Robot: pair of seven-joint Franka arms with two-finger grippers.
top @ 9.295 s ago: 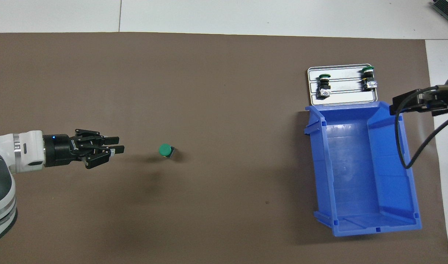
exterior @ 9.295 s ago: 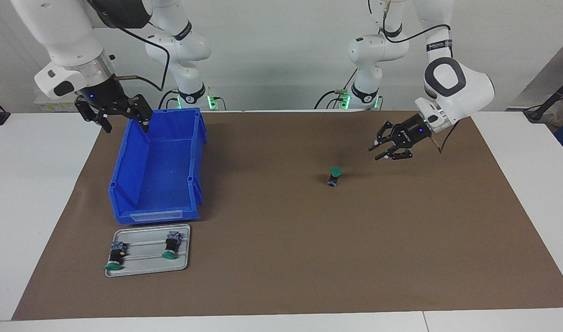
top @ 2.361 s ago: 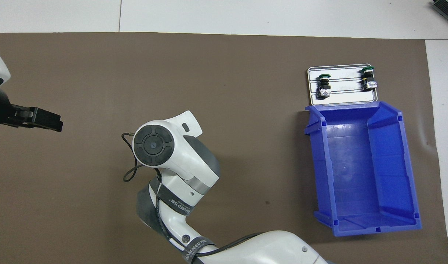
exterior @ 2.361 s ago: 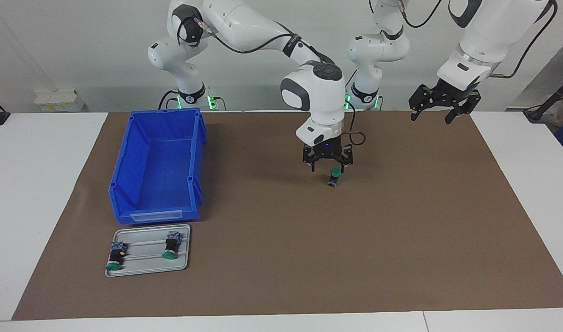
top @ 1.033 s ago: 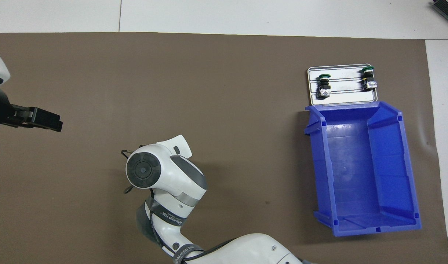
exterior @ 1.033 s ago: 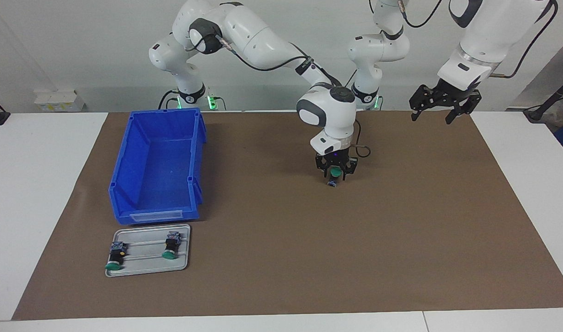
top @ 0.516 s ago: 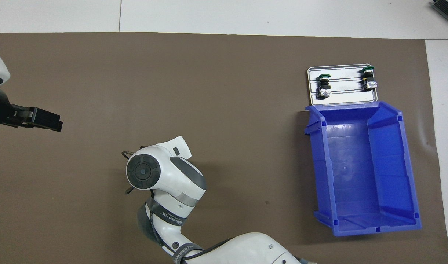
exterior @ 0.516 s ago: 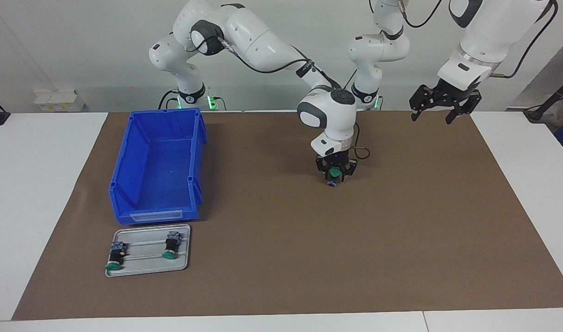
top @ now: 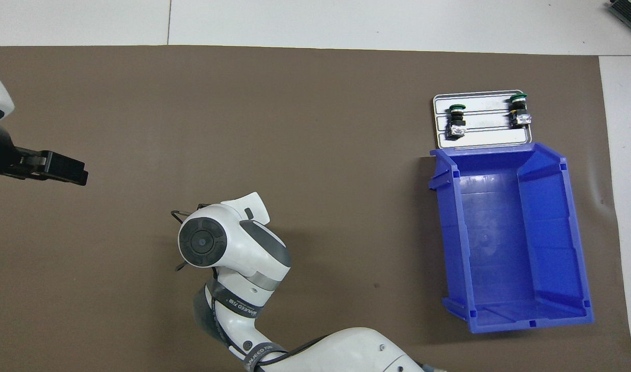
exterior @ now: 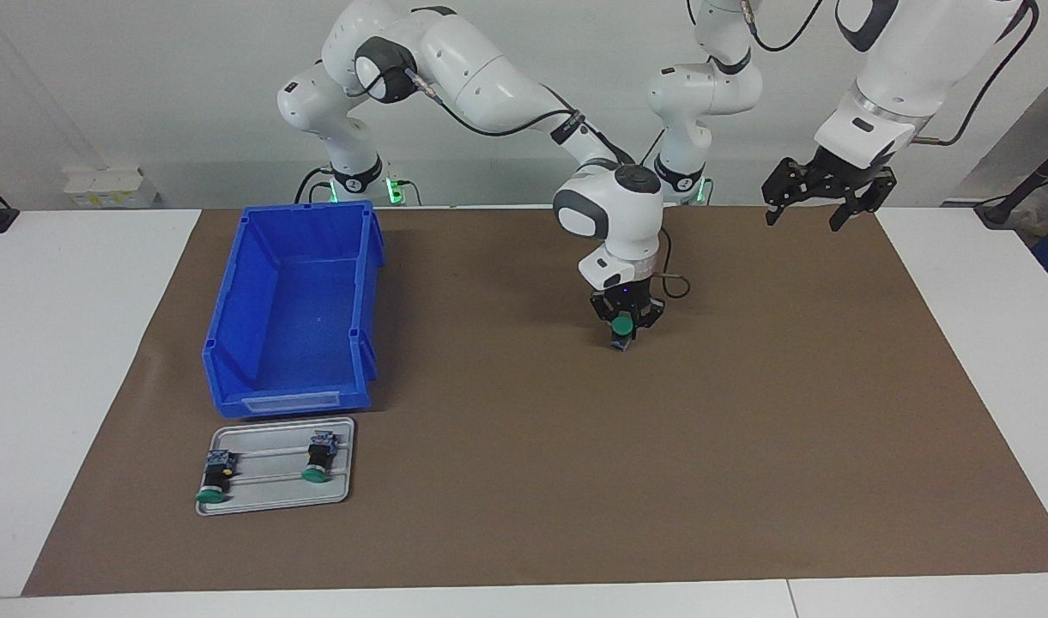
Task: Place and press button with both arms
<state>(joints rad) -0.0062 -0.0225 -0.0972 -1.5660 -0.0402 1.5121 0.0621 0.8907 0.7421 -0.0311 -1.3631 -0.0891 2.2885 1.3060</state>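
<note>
The button (exterior: 622,326) stands on the brown mat (exterior: 524,446) toward the left arm's end of the table, green cap up and bluish end down. My right arm reaches across the table, and my right gripper (exterior: 624,330) points straight down with its fingers shut around the button's cap and body. In the overhead view the right arm's wrist (top: 212,243) hides the button and the gripper. My left gripper (exterior: 800,221) hangs open and empty, raised over the mat's left end. It also shows in the overhead view (top: 62,169).
A blue bin (exterior: 232,292) stands empty toward the right arm's end of the table (top: 452,232). A small metal tray (exterior: 270,495) lies beside it, farther from the robots, with two more green-capped buttons (exterior: 318,459) on it.
My right gripper has come down around the button and its fingers have closed in on it. The left arm has not moved over the last second.
</note>
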